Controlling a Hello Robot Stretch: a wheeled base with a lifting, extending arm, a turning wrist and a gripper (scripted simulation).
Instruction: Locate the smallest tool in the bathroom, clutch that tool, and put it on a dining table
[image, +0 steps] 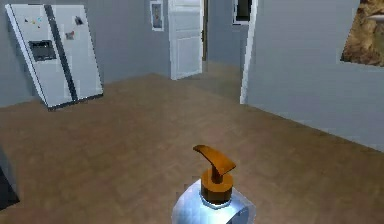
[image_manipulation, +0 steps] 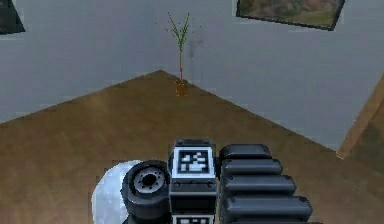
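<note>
A: Where does the robot's gripper sit?

B: The gripper (image_manipulation: 145, 188) is low in the arm side view. It shows as a dark round body just left of the white marked square (image_manipulation: 195, 163) at the end of the arm (image_manipulation: 250, 185). Its fingers cannot be made out.

A: Is it holding anything?

B: Yes, the pump bottle. The pump bottle (image_manipulation: 112, 192) shows as a pale rounded shape just left of the gripper's body, with the wooden floor (image_manipulation: 70, 130) behind it.

A: How does the bottle look from the front?

B: In the forward view the pump bottle (image: 212, 195) is upright at the bottom edge. It has a round, shiny, bluish-silver body and an orange pump on top, with the spout toward that view's left.

A: What else is around?

B: Well beyond the gripper, a thin green plant (image_manipulation: 180, 50) stands in a small pot in the corner where two grey walls meet. A framed picture (image_manipulation: 290, 10) hangs above and to the right of the gripper, and a dark frame (image_manipulation: 8, 15) hangs up at the left. Ahead, well apart from the bottle, a white fridge (image: 55, 55) stands against the wall. A white panelled door (image: 186, 38) is farther back, with a small frame (image: 157, 14) beside it. A large wall picture (image: 362, 35) hangs at the forward view's right.
</note>
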